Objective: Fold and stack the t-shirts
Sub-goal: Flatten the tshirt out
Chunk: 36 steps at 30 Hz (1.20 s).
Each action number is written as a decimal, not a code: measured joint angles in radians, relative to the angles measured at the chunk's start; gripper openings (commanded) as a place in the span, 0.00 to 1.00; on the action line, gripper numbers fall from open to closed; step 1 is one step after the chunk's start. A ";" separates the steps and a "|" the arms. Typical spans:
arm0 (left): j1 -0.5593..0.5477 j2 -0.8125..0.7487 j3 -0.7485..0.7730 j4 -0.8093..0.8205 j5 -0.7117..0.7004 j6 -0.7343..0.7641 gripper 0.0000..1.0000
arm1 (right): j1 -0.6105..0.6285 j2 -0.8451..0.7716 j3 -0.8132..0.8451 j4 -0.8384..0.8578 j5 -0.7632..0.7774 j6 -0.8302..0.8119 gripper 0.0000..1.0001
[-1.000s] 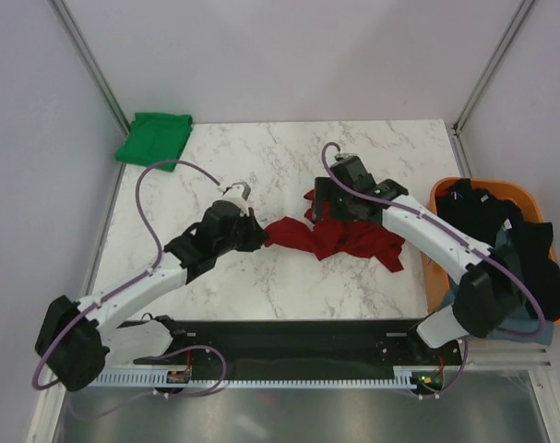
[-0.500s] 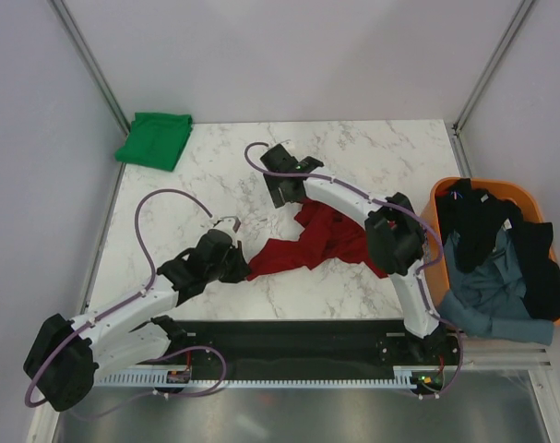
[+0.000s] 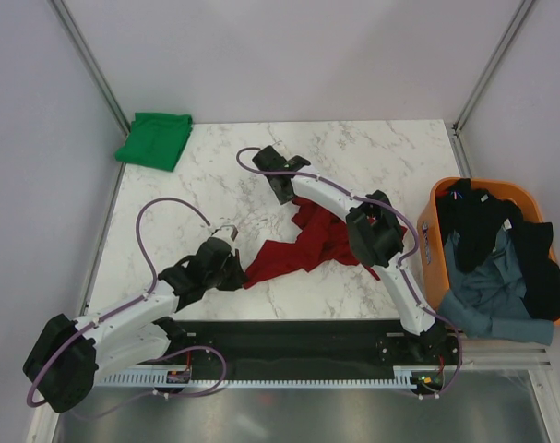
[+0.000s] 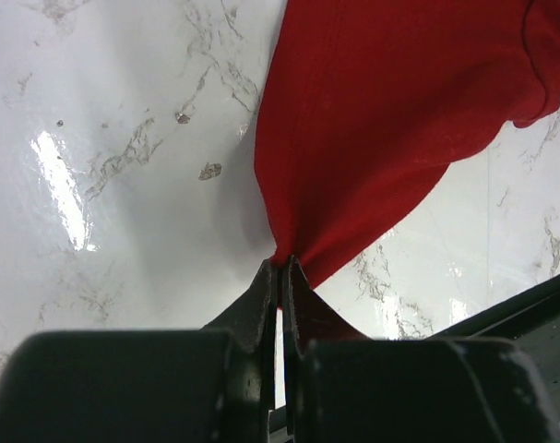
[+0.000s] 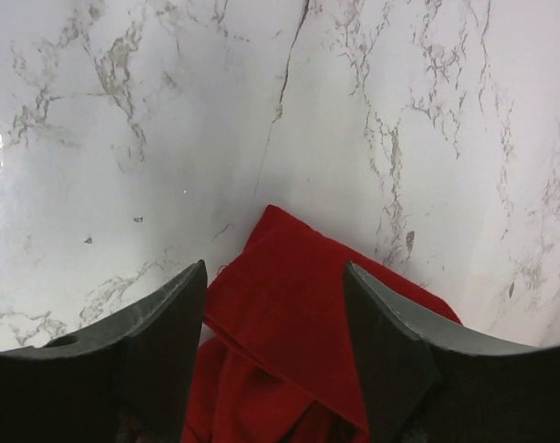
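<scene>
The dark red t-shirt (image 3: 307,245) lies crumpled mid-table. My left gripper (image 3: 239,273) is shut on its near-left edge; in the left wrist view the jaws (image 4: 281,269) pinch a drawn-out point of the red cloth (image 4: 381,111) just above the marble. My right gripper (image 3: 287,194) is open and empty over the shirt's far end; in the right wrist view a folded red corner (image 5: 298,314) lies between the spread fingers (image 5: 275,269). The bright green t-shirt (image 3: 155,138) lies folded at the far left corner. Black and grey-blue garments (image 3: 492,268) fill the basket.
The orange plastic basket (image 3: 435,231) stands at the table's right edge, clothes hanging over its near rim. Purple cables loop above both arms. Grey walls and metal posts enclose the table; a black rail runs along the near edge.
My left gripper has pulled the red shirt's edge toward the near left, stretching it out. My right arm has swung left across the table to the shirt's far end.
</scene>
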 measured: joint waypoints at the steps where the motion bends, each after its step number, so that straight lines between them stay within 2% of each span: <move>1: 0.000 0.001 -0.003 0.003 0.000 -0.002 0.02 | 0.000 0.000 -0.002 0.000 0.000 -0.001 0.65; 3: 0.000 0.010 -0.005 0.015 0.001 -0.006 0.02 | 0.000 0.000 -0.013 0.003 -0.002 0.000 0.58; 6: 0.000 0.013 -0.005 0.021 0.001 -0.007 0.02 | 0.000 0.000 -0.048 0.006 -0.008 0.003 0.54; 11: 0.001 0.013 -0.008 0.025 0.001 -0.007 0.02 | 0.000 -0.001 -0.089 0.011 -0.040 0.014 0.69; 16: 0.001 0.013 -0.011 0.030 0.001 -0.008 0.02 | 0.011 -0.010 -0.090 0.031 -0.073 0.015 0.74; 24: 0.001 0.013 -0.016 0.041 0.001 -0.008 0.02 | 0.037 -0.012 -0.102 0.043 -0.072 0.011 0.60; 32: 0.001 0.013 -0.018 0.043 0.001 -0.008 0.02 | 0.039 -0.023 -0.151 0.037 0.052 -0.023 0.53; 34: 0.001 0.013 -0.018 0.043 0.001 -0.008 0.02 | 0.038 -0.023 -0.152 0.035 0.066 -0.030 0.48; 35: 0.001 0.013 -0.018 0.043 0.001 -0.008 0.02 | 0.038 -0.023 -0.152 0.035 0.071 -0.034 0.38; 36: 0.001 0.013 -0.018 0.043 0.001 -0.008 0.02 | 0.038 -0.023 -0.152 0.034 0.073 -0.040 0.32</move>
